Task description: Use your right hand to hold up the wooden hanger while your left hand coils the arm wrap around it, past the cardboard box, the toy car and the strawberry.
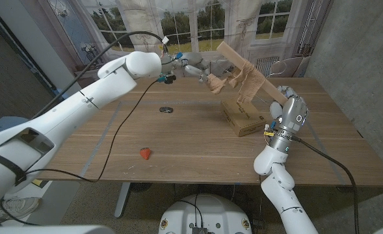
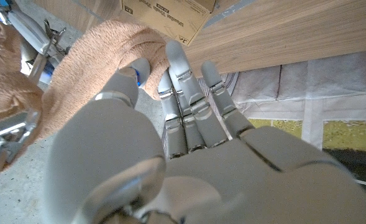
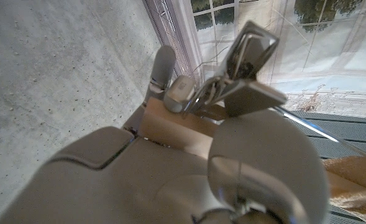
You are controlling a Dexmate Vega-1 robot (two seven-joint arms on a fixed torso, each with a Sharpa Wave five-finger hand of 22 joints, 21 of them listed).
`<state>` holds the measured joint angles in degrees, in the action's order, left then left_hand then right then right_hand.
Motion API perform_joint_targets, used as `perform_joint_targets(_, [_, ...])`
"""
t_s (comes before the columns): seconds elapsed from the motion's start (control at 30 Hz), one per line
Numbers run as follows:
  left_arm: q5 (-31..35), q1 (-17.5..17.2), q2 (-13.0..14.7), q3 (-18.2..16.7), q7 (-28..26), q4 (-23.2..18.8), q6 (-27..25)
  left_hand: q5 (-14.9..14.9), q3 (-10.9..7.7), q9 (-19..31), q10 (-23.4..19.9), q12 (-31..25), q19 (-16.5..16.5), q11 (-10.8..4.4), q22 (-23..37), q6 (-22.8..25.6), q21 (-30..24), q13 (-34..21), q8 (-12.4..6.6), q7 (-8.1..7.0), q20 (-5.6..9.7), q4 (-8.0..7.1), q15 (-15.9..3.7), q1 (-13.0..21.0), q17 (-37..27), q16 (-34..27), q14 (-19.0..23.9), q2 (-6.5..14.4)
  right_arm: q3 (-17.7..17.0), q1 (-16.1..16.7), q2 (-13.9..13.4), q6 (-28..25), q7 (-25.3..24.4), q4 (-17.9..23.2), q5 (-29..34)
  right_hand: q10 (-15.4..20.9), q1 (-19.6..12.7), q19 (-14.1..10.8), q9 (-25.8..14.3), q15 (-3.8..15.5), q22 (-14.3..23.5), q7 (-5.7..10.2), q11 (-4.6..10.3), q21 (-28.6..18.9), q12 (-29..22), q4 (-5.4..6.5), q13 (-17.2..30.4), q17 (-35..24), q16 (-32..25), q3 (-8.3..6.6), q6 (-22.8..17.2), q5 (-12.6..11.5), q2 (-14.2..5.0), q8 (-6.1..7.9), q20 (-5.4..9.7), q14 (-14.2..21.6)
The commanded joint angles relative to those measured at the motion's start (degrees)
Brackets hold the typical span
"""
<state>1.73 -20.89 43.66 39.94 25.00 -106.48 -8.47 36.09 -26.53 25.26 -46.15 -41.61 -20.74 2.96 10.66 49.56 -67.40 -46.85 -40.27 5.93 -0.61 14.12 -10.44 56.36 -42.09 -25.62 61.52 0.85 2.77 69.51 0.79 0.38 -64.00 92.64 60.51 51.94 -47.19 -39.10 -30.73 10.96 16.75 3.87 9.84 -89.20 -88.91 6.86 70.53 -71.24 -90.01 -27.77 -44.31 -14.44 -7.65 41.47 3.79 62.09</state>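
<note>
Our right hand (image 1: 289, 114) grips the lower end of the wooden hanger (image 1: 233, 57) above the right part of the worktop (image 1: 198, 146), and the hanger slants up from there toward the far edge; in the right wrist view the fingers (image 3: 161, 68) are wrapped round the wood (image 3: 170, 124) beside a metal clip (image 3: 248, 50). Our left hand (image 1: 198, 70) reaches across near the far edge and pinches the free end of the arm wrap (image 1: 243, 81), a tan knitted band that is looped round the hanger's middle and hangs down toward the cardboard box (image 1: 242, 115). In the left wrist view we see that hand (image 2: 170, 137) with its thumb and fingers closed on the tan fabric (image 2: 102, 46), the box (image 2: 164, 15) just past it. The box lies on the worktop under the hanger, right of the middle. The strawberry (image 1: 145, 153) sits well apart from it, toward the near edge and left of the middle, and the small dark toy car (image 1: 166, 110) sits near the middle of the worktop, between the strawberry and the far edge.
</note>
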Motion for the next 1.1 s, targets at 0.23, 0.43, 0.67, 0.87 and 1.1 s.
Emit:
perform_joint_targets(0.23, [2.8, -1.2, -1.2, 2.4, 4.5, -2.8, 7.0, 0.0, -5.87, 1.5, -12.8, 0.3, 0.4, -10.56, 0.1, 5.8, -0.5, 0.2, -0.1, -4.63, -0.18, -5.75, -0.96, 0.5, -0.1, 0.3, -0.3, 1.0, -0.7, -2.4, 4.3, -4.2, 0.0, -1.1, 0.9, 1.0, 0.6, -0.7, 0.4, 1.24, 0.2, -0.65, 0.66, -0.2, -0.3, -0.26, 0.2, -0.3, -0.3, -0.77, -0.5, -0.2, -2.02, 0.43, 7.65, 0.6])
perform_joint_targets(0.43, [3.4, -0.9, -2.2, 3.0, 5.8, -2.2, 8.2, -0.1, -5.94, 1.5, -12.8, 0.3, 0.3, -10.61, 0.0, 5.8, -0.7, 0.1, -0.02, -4.54, -0.17, -5.77, -0.92, 0.5, -0.1, 0.5, -0.4, 1.0, 0.0, -3.3, 4.3, -6.1, 0.0, -1.6, 1.0, 1.2, 0.6, -0.7, 0.7, 1.25, 0.2, -0.59, 0.65, -0.2, -0.3, -0.32, 0.2, -0.3, -0.3, -0.88, -0.5, -0.1, -2.0, 0.45, 7.73, 0.7])
perform_joint_targets(0.67, [4.9, -0.7, -3.2, 3.7, 6.6, -2.1, 9.6, -0.2, -5.93, 1.4, -12.8, 0.4, 0.5, -10.59, 0.0, 5.9, -0.8, 0.0, 0.1, -4.59, -0.13, -5.71, -0.92, 0.5, -0.3, 0.5, -0.4, 1.0, 2.1, -4.5, 3.1, -9.5, 0.0, -2.0, 0.2, 1.3, 0.5, -0.8, 1.0, 1.24, 0.2, -0.65, 0.62, -0.2, -0.3, -0.37, 0.2, -0.3, -0.3, -0.98, -0.6, 0.0, -1.96, 0.47, 7.72, 0.8])
perform_joint_targets(0.87, [8.2, -1.2, -3.2, 3.6, 5.2, -4.2, 11.1, -0.3, -5.91, 1.4, -12.8, 0.6, 0.6, -10.42, 0.0, 5.9, -1.0, 0.0, 0.25, -4.46, -0.09, -5.75, -0.95, 0.4, -0.4, 0.6, -0.4, 1.0, 5.1, -5.9, 0.7, -13.8, 0.0, -2.7, -1.9, 1.4, 0.5, -0.8, 1.2, 1.23, 0.1, -0.63, 0.59, -0.2, -0.3, -0.4, 0.2, -0.3, -0.3, -1.06, -0.6, 0.0, -1.95, 0.49, 7.75, 0.9])
perform_joint_targets(1.1, [9.7, -2.6, -3.3, 2.1, 3.0, -6.3, 14.3, -0.4, -5.92, 1.1, -13.0, 0.6, 0.6, -10.59, 0.0, 6.2, -1.1, 0.0, 0.38, -4.72, -0.04, -5.87, -1.12, 0.2, -0.3, 0.7, -0.3, 0.9, 8.5, -7.9, -2.0, -19.3, 0.0, -4.2, -4.6, 1.4, 0.4, -0.9, 1.4, 1.23, 0.1, -0.6, 0.59, -0.2, -0.3, -0.42, 0.2, -0.3, -0.3, -1.14, -0.6, 0.1, -1.92, 0.56, 7.8, 1.0])
